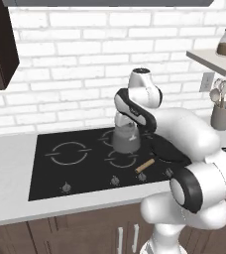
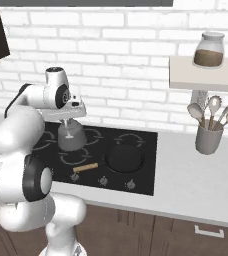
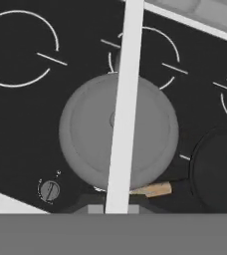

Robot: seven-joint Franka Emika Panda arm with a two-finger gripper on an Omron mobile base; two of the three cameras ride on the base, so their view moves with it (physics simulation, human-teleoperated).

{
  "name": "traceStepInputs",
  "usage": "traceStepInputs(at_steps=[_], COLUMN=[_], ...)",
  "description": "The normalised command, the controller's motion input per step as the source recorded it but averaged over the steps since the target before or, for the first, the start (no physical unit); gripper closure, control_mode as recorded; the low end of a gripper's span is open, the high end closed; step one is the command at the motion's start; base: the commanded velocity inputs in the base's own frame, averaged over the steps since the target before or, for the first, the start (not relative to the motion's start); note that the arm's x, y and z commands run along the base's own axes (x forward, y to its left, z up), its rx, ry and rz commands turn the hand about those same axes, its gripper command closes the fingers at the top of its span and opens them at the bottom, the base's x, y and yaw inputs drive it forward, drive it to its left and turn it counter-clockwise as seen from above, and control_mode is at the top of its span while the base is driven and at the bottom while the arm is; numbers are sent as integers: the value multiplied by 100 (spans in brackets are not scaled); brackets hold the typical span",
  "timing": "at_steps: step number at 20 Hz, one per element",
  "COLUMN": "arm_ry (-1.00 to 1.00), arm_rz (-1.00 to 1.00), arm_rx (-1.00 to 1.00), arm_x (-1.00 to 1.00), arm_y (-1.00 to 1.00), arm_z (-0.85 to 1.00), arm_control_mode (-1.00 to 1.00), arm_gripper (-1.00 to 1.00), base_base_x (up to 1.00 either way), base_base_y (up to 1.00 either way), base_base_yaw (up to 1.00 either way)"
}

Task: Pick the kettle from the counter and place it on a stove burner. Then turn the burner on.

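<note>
Silver-grey kettle (image 1: pixel 125 139) hangs upright from the claw (image 1: pixel 127 124) over cooktop (image 1: pixel 55 171)

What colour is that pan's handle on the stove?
Light wooden brown; the pan's handle shows best in the left base view.

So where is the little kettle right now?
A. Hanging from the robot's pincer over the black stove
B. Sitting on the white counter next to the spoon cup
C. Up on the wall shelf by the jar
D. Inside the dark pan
A: the kettle hangs by its handle under the pincer, over the black stove, beside the dark pan.
</note>
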Motion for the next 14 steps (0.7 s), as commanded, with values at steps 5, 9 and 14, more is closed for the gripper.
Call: traceStepInputs(at_steps=[5, 9, 14], arm_ry=[9, 36, 19], arm_rz=[20, 19, 17], arm_rx=[4, 0, 0], arm_x=[62, 69, 28], arm_y=[61, 68, 46], arm_z=[-10, 0, -42], arm_control_mode=[-100, -100, -100], arm_gripper=[100, 100, 100], base_base_x=[0, 0, 0], base_base_y=[0, 0, 0], base_base_yaw=[0, 0, 0])
